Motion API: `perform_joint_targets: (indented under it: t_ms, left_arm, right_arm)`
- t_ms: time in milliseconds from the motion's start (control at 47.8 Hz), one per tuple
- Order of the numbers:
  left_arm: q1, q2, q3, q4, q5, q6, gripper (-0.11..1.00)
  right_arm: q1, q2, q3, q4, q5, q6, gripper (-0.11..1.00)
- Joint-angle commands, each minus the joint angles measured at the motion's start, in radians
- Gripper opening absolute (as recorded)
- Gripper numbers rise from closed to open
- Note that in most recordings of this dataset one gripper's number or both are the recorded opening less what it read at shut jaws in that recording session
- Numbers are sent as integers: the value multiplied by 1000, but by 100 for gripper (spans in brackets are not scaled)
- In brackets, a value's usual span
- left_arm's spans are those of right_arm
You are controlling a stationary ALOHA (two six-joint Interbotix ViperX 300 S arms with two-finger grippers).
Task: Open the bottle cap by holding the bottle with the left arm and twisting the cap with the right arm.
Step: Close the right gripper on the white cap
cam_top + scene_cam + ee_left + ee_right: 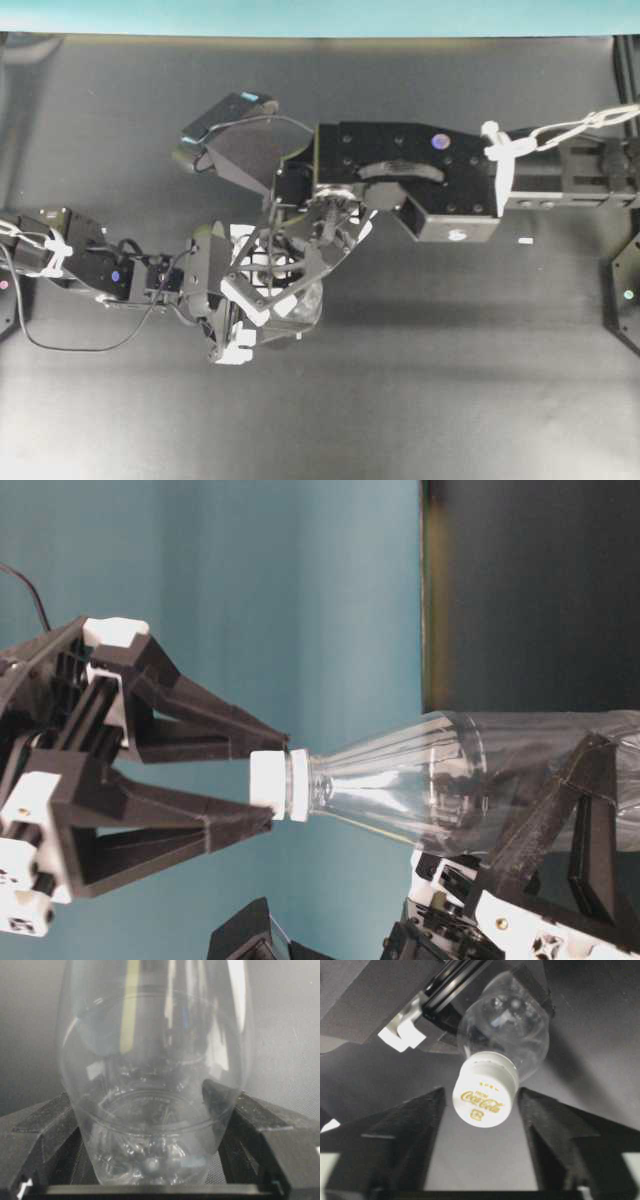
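Note:
The clear plastic bottle (430, 780) stands on the black table. My left gripper (145, 1092) is shut on its lower body, one black finger (45, 1130) pressed to each side. The white bottle cap (482, 1092), printed in gold, sits between the lattice fingers of my right gripper (481, 1096). Those jaws stand close on either side of the cap, with a thin gap still showing on one side. In the table-level view the right gripper's fingertips (262, 822) flank the cap (272, 785). From overhead the right arm (400, 170) covers the cap; part of the bottle (308, 300) shows.
A tiny white scrap (525, 241) lies on the black table (450, 380) under the right arm. The left arm (120, 275) comes in from the left edge with loose black wires. A teal wall runs along the back.

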Motion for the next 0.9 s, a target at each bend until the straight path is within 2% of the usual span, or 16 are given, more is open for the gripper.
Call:
perform_joint_targets:
  t_ms: [0, 63, 146, 230, 606, 878]
  left_arm:
    - [-5, -5, -6, 5, -2, -2, 80]
    - [-5, -5, -5, 5, -2, -2, 80]
    - [-5, -5, -5, 5, 0, -2, 80]
    - [-5, -5, -6, 5, 5, -2, 80]
    - [-5, -5, -6, 5, 8, 2, 80]
    - [-5, -5, -8, 5, 8, 2, 80]
  right_arm:
    - [-2, 2, -12, 0, -2, -3, 47]
    - [-2, 2, -12, 0, 0, -23, 38]
    - [-2, 2, -12, 0, 3, -69, 38]
    - [-2, 2, -12, 2, 6, -146, 38]
    - [-5, 5, -18, 0, 29, -723, 38]
    - [-9, 0, -9, 0, 34, -1083, 38]
